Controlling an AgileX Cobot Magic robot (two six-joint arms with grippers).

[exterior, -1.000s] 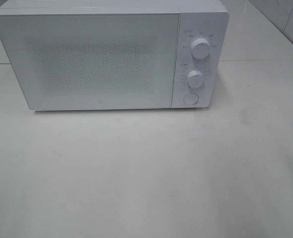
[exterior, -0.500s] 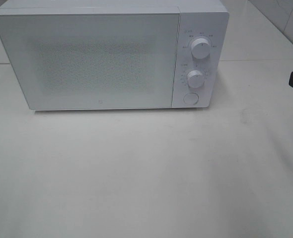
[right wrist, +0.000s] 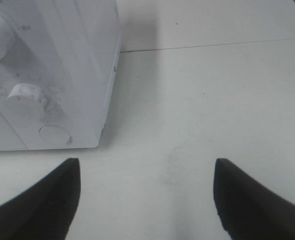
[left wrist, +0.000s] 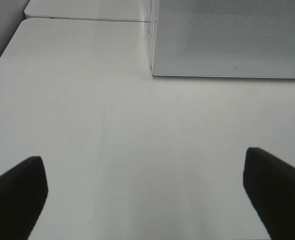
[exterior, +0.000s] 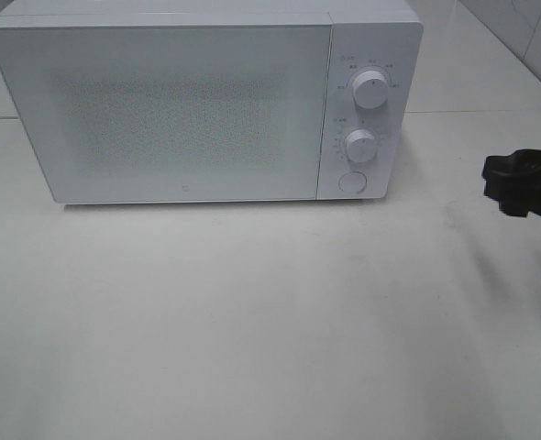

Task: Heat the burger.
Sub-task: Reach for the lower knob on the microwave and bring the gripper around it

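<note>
Exterior high: microwave [exterior: 188, 101] is sitting shut; burger is showing in no view, maybe inside. Right jaws are hovering spread and empty at right edge; left jaws likewise spread. Risk: an off-centre push on the button [exterior: 350, 181] shoving the microwave, or heating it empty.

Your right gripper [exterior: 502, 183] pokes in over table [exterior: 252, 321], fingers not touching microwave [exterior: 188, 101]. Microwave well apart from fingertips, door [exterior: 160, 110] shut. Toward fingers: upper knob [exterior: 370, 89], lower knob [exterior: 360, 145], round button [exterior: 351, 181] under them. Round button nearest your fingertips, roughly level with them.
</note>
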